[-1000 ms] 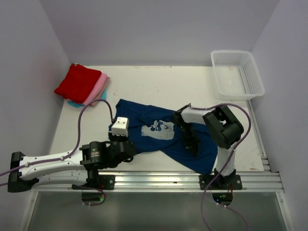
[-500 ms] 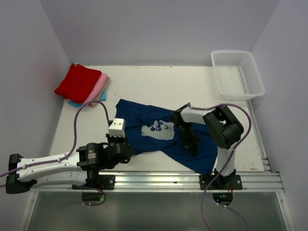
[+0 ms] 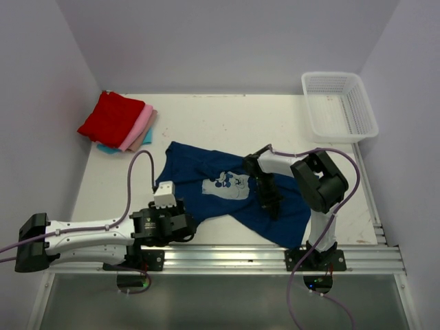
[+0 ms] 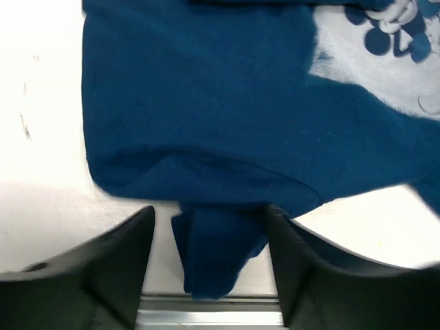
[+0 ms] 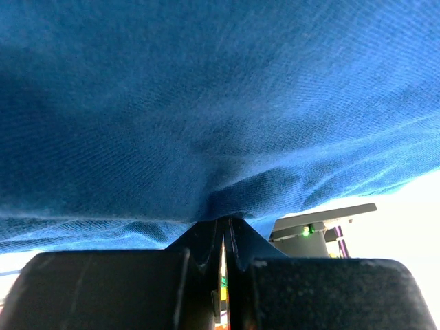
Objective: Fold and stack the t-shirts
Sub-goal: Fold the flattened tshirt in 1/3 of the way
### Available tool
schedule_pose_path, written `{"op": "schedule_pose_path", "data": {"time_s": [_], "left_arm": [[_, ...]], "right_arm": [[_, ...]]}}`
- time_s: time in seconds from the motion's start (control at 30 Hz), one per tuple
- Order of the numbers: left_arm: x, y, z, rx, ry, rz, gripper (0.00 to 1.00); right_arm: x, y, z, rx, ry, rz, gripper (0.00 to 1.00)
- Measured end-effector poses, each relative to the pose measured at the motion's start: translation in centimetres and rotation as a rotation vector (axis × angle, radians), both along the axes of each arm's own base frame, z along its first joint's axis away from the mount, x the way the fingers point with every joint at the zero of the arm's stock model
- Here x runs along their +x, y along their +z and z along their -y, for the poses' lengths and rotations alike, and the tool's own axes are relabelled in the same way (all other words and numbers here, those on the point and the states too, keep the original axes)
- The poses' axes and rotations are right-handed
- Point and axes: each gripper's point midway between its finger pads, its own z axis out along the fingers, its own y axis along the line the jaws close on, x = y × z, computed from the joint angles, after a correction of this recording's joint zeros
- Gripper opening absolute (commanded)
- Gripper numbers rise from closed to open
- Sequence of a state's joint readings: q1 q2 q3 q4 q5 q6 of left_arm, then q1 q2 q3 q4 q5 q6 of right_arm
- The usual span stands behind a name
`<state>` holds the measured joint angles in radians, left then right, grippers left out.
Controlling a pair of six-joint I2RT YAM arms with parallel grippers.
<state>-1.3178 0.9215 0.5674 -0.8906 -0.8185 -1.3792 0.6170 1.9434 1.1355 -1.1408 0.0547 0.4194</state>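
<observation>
On the table (image 3: 227, 127), spread t-shirt (image 3: 189, 165) near middle, folded t-shirts (image 3: 113, 118) far left, basket (image 3: 330, 73) far right

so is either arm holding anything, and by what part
Right gripper pinches the navy t-shirt mid-cloth, right of its print; left gripper is open.

Both arms are built from white tubular links joined by chunky black motor housings. The left gripper (image 4: 207, 214) has two matte black fingers (image 4: 113, 265), broad at the root and tapering to rounded tips. Just behind it sits a small white box-shaped block (image 3: 163, 194), then a cluster of black housings (image 3: 161, 225) and a long white link (image 3: 82, 227). The right gripper (image 5: 224, 230) has the same matte black fingers (image 5: 103, 289), flat-faced with wedge-shaped tips. Behind it are a short white link (image 3: 278, 165) and a bulky black joint (image 3: 320, 182). A thin purple cable (image 3: 130, 182) loops back from behind the left gripper, and another purple cable (image 3: 344, 155) from behind the right.
</observation>
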Motion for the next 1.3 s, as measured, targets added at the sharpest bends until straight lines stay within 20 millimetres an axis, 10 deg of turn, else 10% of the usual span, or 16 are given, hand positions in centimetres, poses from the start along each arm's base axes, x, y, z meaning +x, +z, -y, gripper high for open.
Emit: {"op": "schedule_pose_path", "data": {"time_s": [0.1,0.27,0.37,0.57,0.7,0.87,1.07,1.3], "left_arm": [[-0.6,-0.8,-0.7,0.007,0.055,-0.042,0.99],[-0.1,0.6,-0.1,0.024,0.070,-0.029,0.99],[0.9,2.4,1.5,0.012,0.028,0.030,0.81],[3.3,6.1,2.7,0.009,-0.008,0.198,0.00],[6.8,7.2,2.4,-0.031,0.019,0.288,0.00],[12.4,2.3,-1.4,0.030,0.120,0.239,0.00],[17.5,-3.0,-0.6,0.073,0.069,0.113,0.00],[22.6,-0.4,3.3,-0.019,-0.007,0.202,0.00]], "right_arm": [[0.0,0.0,0.0,0.004,0.004,-0.002,0.00],[0.0,0.0,0.0,0.009,0.011,-0.004,0.00],[0.0,0.0,0.0,0.013,0.013,-0.005,0.00],[0.0,-0.1,0.0,0.020,0.018,-0.008,0.00],[0.0,-0.1,0.0,0.028,0.015,-0.013,0.00],[0.0,-0.1,-0.1,0.031,0.016,-0.014,0.00],[0.0,-0.1,-0.1,0.034,0.016,-0.010,0.00],[0.0,-0.1,-0.1,0.038,0.016,-0.003,0.00]]}}
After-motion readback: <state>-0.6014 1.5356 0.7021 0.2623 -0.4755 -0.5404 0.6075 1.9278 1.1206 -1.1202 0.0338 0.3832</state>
